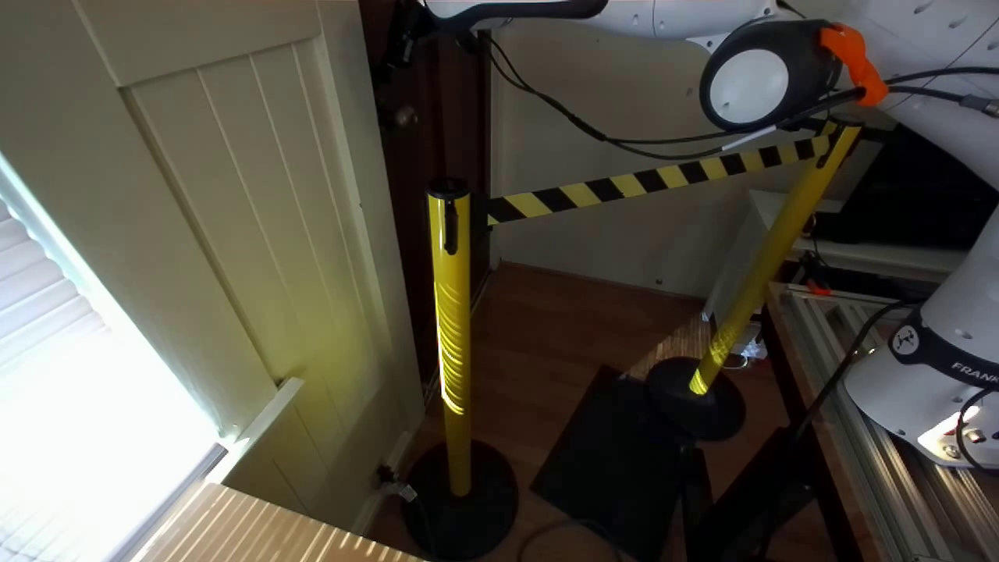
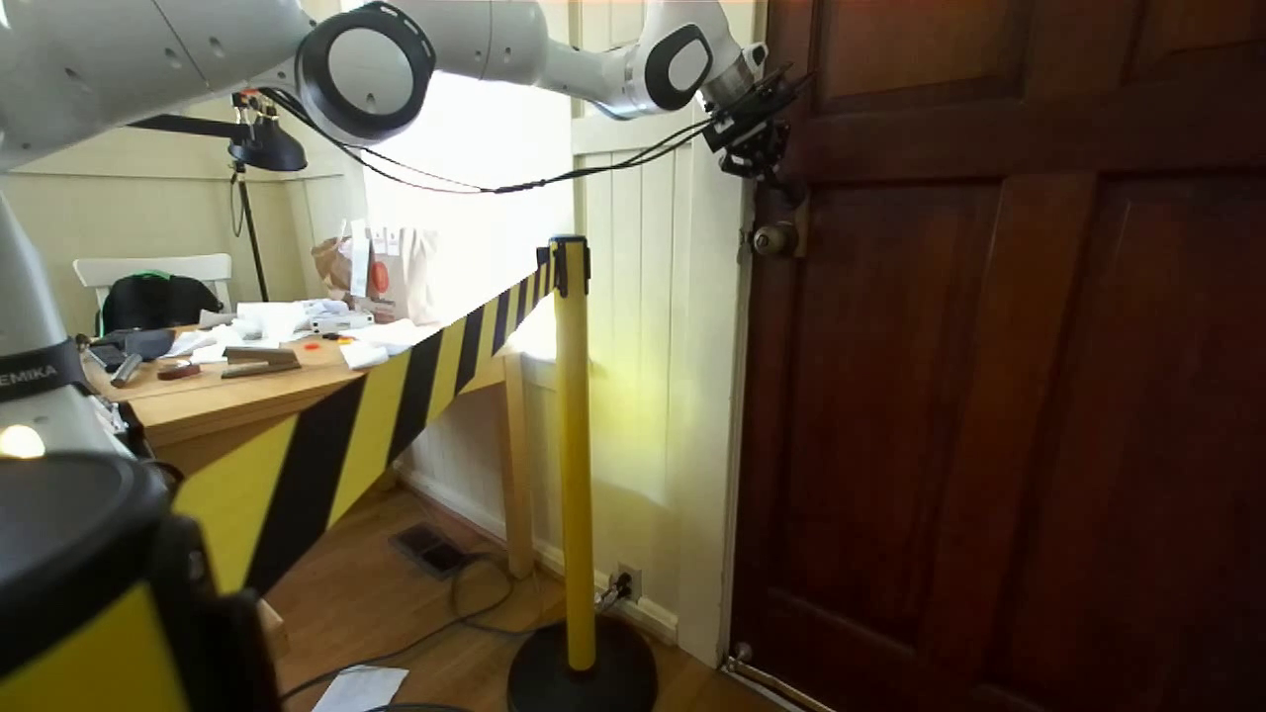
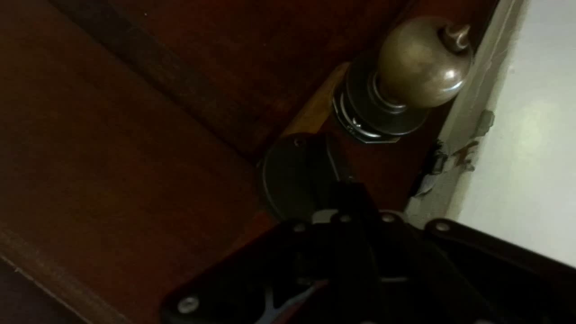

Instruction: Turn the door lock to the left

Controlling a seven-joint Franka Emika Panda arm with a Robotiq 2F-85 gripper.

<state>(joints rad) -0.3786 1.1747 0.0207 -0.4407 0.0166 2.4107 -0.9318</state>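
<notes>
The door lock [image 3: 288,180] is a dark round plate with a raised dark part, on the dark red wooden door [image 3: 135,148]. In the wrist view my gripper [image 3: 351,191] reaches over the lock's lower right edge. Its dark fingers stand close together and look shut; shadow hides whether the lock's turn piece lies between the tips. In an exterior view the gripper [image 2: 767,170] is close to the door [image 2: 1048,396], just above the knob, and hides most of the lock. The gripper also shows as a dark shape in an exterior view [image 1: 406,47], where I cannot make out the lock.
A round brass knob [image 3: 423,63] [image 2: 774,238] sticks out beside the lock; it also shows below the gripper. The pale door frame [image 3: 463,148] is close on the right. A yellow post [image 2: 574,445] with a striped belt [image 2: 366,425] stands between arm base and door.
</notes>
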